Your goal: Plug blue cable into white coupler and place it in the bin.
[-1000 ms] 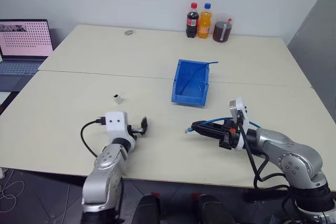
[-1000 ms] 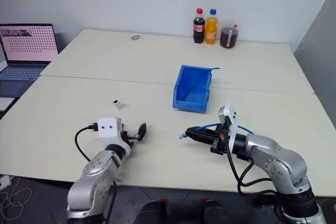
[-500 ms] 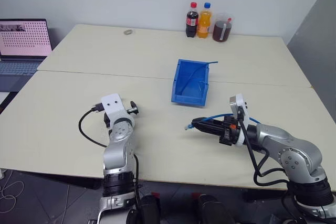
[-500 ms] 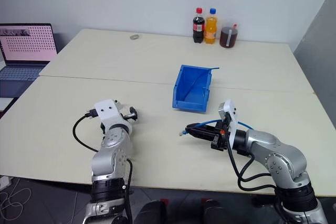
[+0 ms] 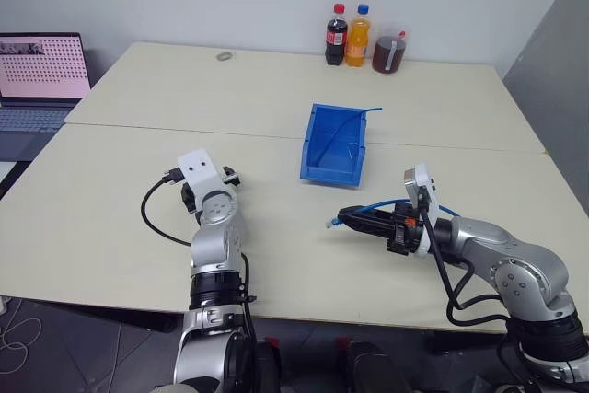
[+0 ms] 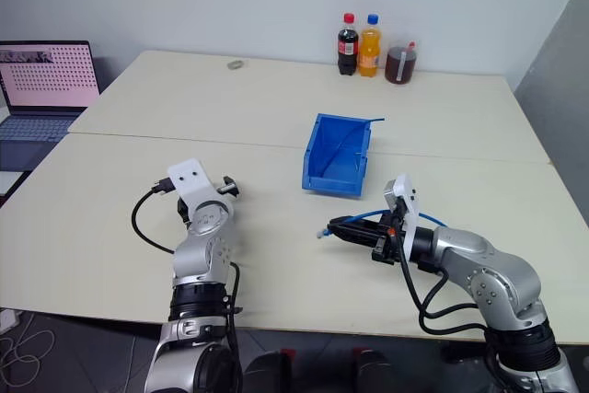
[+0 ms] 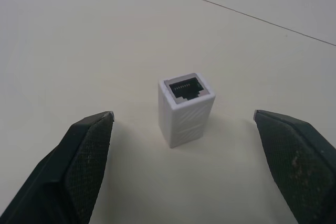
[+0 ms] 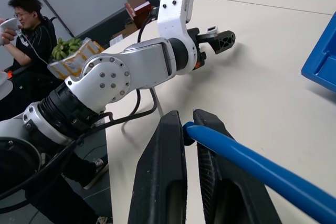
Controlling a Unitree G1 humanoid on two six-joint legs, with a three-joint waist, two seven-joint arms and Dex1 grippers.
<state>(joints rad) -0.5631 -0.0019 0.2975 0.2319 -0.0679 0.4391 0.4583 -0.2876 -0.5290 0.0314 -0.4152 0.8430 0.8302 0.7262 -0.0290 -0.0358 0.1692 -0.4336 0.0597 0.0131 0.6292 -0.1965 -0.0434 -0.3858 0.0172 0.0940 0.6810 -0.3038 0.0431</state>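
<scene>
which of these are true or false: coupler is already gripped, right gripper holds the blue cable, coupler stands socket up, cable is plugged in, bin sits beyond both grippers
1. The left gripper already grips the white coupler. False: its fingers stand open on either side, not touching it.
2. The right gripper is shut on the blue cable. True.
3. The coupler stands on the table with its socket facing up. True.
4. The cable is plugged into the coupler. False: the socket is empty and the cable's plug is well apart from it.
5. The bin sits on the table beyond both grippers. True.
</scene>
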